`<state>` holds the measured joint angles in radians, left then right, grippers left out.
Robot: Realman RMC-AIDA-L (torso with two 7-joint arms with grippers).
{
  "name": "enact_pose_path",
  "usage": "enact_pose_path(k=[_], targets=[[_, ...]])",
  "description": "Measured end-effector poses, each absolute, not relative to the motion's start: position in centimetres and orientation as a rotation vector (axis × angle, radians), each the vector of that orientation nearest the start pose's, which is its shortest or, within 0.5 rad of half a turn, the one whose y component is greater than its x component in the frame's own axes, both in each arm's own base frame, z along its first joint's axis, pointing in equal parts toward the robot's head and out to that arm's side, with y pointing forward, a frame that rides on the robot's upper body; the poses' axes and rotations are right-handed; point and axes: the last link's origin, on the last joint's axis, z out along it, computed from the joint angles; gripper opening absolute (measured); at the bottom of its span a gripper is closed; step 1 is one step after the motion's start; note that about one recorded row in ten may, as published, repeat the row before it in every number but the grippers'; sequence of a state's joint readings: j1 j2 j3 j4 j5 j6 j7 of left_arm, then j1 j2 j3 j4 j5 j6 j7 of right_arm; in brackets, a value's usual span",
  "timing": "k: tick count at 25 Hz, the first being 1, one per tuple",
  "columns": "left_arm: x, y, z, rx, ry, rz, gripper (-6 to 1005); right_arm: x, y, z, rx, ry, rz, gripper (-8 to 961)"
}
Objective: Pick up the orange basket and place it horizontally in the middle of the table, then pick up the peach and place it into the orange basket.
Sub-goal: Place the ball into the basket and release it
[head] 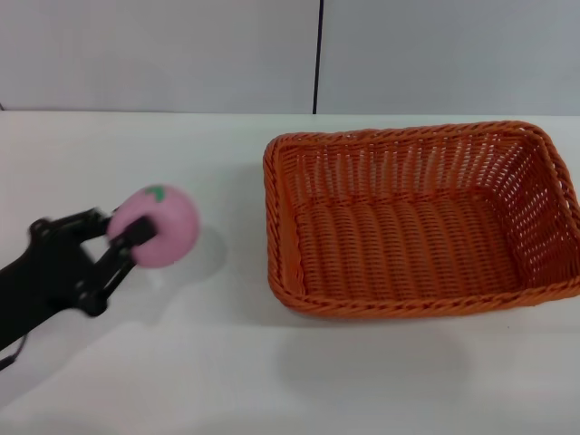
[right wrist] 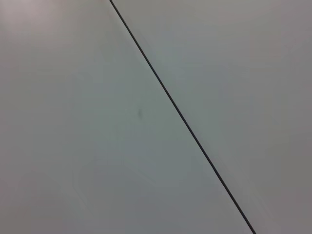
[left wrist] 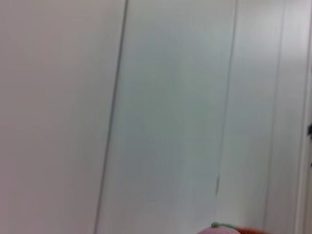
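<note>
Peach (head: 161,226), pink with a small green leaf mark, is clamped in the left hand (head: 127,232), whose black fingers (head: 134,237) close around its near side. It appears lifted clear of the white counter (head: 227,372), judging by the soft shadow beside it, though the head view alone does not settle that. It sits well to the left of the orange basket (head: 544,272), not yet over the rim.

Basket stage looks complete: the woven basket rests flat, long side across the counter, open and holding nothing. It lies right of centre rather than dead middle.

Left wrist view shows only a sliver of the peach (left wrist: 219,230) against a pale panelled wall. Right hand appears in no view; its wrist camera faces the wall, so the arm is likely parked.

Remaining: carry the peach over the basket and release it inside.
</note>
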<state>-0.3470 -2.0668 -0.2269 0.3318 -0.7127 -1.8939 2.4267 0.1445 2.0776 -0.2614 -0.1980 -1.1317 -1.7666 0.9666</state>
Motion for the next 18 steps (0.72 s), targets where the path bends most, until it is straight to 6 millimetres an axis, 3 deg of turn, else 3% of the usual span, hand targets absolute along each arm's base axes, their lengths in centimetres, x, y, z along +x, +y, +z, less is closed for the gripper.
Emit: enact_pose_path(k=[11, 18], targets=[[-26.6, 26.9, -4.5, -2.345, -0.4, -1.224, 130, 37.5, 19.9, 8.3, -1.287, 0.665, 1.316, 641], [-24.4, 26.9, -6.9, -2.391, -0.377, -1.257, 117, 37.5, 19.8, 8.3, -1.286, 0.667, 1.314, 641]])
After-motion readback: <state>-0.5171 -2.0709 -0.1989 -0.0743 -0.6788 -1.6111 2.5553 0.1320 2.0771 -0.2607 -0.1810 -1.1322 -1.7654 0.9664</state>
